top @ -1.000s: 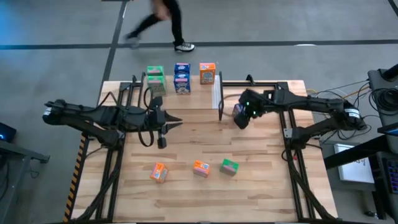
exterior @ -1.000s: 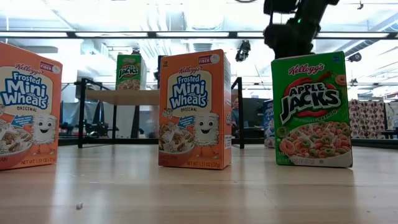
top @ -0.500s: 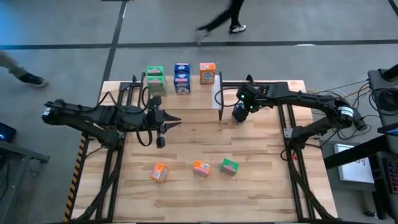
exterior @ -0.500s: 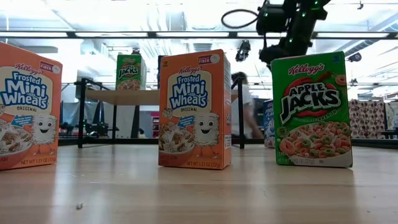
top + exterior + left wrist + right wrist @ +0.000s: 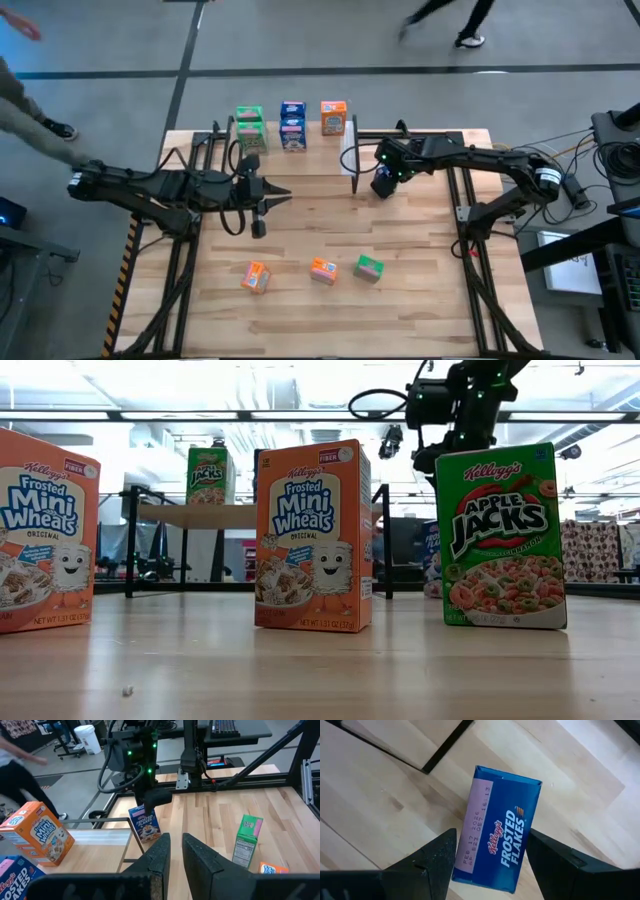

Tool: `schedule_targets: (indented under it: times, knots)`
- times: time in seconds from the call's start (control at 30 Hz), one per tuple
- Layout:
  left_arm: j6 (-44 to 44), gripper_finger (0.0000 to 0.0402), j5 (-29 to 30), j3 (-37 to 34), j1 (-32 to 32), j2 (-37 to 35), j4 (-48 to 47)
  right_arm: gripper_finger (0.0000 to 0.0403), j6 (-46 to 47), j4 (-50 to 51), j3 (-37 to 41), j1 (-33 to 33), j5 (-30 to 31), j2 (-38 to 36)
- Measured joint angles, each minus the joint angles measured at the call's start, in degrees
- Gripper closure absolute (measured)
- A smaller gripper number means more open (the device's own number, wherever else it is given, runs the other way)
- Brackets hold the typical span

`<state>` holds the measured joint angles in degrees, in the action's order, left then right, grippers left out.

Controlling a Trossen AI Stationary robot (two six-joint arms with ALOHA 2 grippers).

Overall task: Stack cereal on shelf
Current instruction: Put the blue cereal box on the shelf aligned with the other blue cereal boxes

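Observation:
My right gripper (image 5: 381, 184) stands over the table by the shelf's white end (image 5: 348, 150) and is part open around a blue cereal box (image 5: 497, 830). That box also shows in the left wrist view (image 5: 145, 824). The shelf (image 5: 200, 515) carries green (image 5: 250, 125), blue (image 5: 292, 125) and orange (image 5: 333, 117) boxes. Two orange boxes (image 5: 256, 277) (image 5: 323, 270) and a green box (image 5: 369, 267) stand on their bases near the table's front. My left gripper (image 5: 288, 195) waits shut and empty at the table's middle left. My right gripper has the blue box's two narrow sides near its top (image 5: 462, 855) between its two fingers. The fingers come from above, pointing down. The box stays upright and slightly tilted, its bottom (image 5: 150, 839) at table height; whether it rests on the table, I cannot tell.
The shelf's black leg (image 5: 355, 172) stands close beside my right gripper. Black frame rails (image 5: 465, 215) run along the table's right side. Bare tabletop (image 5: 330, 225) lies between the arms and the front row of boxes. A person walks on the floor beyond the table (image 5: 450, 20).
My right gripper has gone down a little toward the table. People have walked across the floor behind the table.

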<state>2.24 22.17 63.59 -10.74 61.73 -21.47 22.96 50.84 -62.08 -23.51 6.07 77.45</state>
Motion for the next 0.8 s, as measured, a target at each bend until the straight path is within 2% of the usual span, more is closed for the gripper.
schedule_targets:
  times: [0.13, 0.5, 0.8]
  knots:
    - [0.0, 0.0369, 0.0, 0.0, 0.0, 0.0, 0.0, 0.0188, 0.0, -0.2, 0.0, 0.0, 0.0, 0.7]
    - [0.2, 0.0369, 0.0, 0.0, 0.0, 0.0, 0.0, 0.0251, 0.0, 0.0, 0.0, 0.0, -0.5, 0.4]
    - [3.0, 0.0369, 0.0, -0.6, 0.0, -1.1, -0.1, 0.0256, 0.2, 4.0, -0.9, 0.0, -2.0, -3.2]
